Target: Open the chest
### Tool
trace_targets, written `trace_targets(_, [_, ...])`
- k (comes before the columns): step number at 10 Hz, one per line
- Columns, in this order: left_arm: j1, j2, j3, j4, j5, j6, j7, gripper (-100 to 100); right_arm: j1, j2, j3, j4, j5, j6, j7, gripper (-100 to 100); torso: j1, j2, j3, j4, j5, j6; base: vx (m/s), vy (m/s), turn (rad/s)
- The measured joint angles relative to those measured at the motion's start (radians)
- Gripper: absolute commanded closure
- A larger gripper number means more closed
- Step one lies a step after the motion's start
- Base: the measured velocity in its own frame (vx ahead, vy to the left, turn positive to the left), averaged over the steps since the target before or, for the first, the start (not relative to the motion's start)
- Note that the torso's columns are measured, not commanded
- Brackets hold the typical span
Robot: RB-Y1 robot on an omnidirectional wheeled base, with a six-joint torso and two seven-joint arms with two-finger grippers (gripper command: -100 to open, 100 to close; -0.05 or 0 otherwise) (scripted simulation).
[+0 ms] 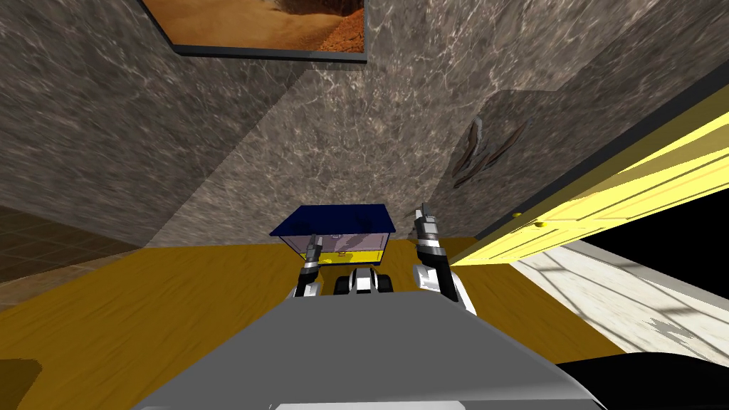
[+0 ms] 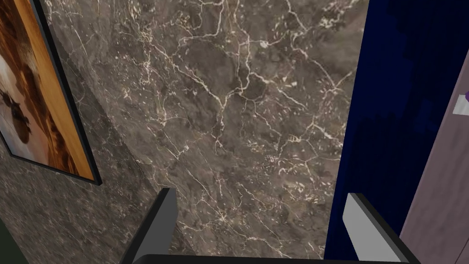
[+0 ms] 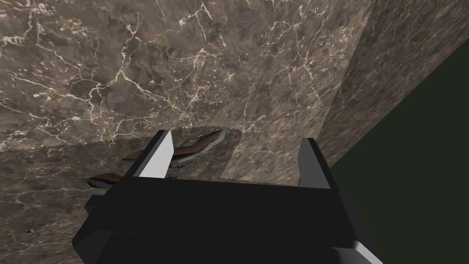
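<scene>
The chest (image 1: 334,235) stands on the floor against the marbled wall, straight ahead of me. It has a dark blue lid (image 1: 333,217), a mauve-grey front and a yellow lower band. My left gripper (image 1: 313,240) is at the chest's front left part, just under the lid's edge. Its fingers are open, and one fingertip (image 2: 362,220) lies beside the dark blue lid (image 2: 394,114) and the mauve panel (image 2: 439,192). I cannot tell how far the lid is raised. My right gripper (image 1: 425,212) is held up to the right of the chest, open (image 3: 236,156) and holding nothing.
A yellow door (image 1: 591,206) stands open at the right, with a black area beyond it. A framed picture (image 1: 270,25) hangs on the marbled wall ahead. A brown wall ornament (image 1: 491,149) is fixed to the right of the chest. The floor is yellow-brown wood.
</scene>
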State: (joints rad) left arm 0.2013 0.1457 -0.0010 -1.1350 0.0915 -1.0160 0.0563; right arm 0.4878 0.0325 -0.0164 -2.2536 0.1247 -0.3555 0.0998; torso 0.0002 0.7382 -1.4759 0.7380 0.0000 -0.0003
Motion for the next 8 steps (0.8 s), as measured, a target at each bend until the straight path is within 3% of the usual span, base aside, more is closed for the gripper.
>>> trace_targets(4, [-0.021, -0.007, 0.0, 0.092, -0.002, -0.042, -0.004, -100, 0.0, 0.0, 0.0, 0.0, 0.0, 0.0, 0.0, 0, 0.0, 0.0, 0.0, 0.0, 0.0, 0.0, 0.012, -0.006, -0.025])
trace_targets(8, [-0.059, -0.015, 0.003, 0.231, -0.004, -0.109, -0.008, -100, 0.0, 0.0, 0.0, 0.0, 0.0, 0.0, 0.0, 0, 0.0, 0.0, 0.0, 0.0, 0.0, 0.0, 0.022, -0.011, -0.048])
